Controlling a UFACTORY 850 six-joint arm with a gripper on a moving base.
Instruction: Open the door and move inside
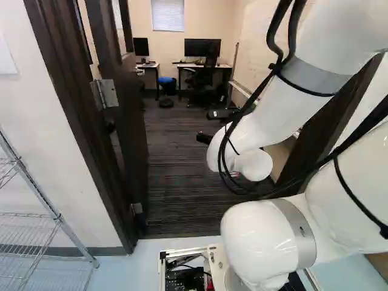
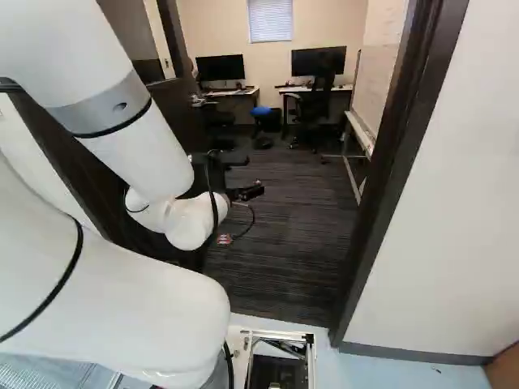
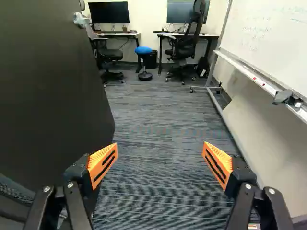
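The gripper [image 2: 247,192] reaches through the doorway, above the carpet of the room. In the wrist view the gripper [image 3: 160,155] is open, its orange-padded fingers wide apart with nothing between them. The dark door [image 1: 132,133] stands swung into the room, hinged on the left post. In the wrist view the door [image 3: 48,86] rises close beside one finger; whether they touch, I cannot tell. Its metal handle [image 3: 80,19] lies farther ahead, near the door's far edge. My arm hides part of the door in the right base view.
The right door post [image 2: 391,162] borders a white wall. A wire shelf [image 1: 36,230] stands left of the doorway. Inside are a whiteboard [image 3: 268,38] along the right wall, desks with monitors, an office chair [image 3: 184,45] and a blue stool [image 3: 144,50] at the back.
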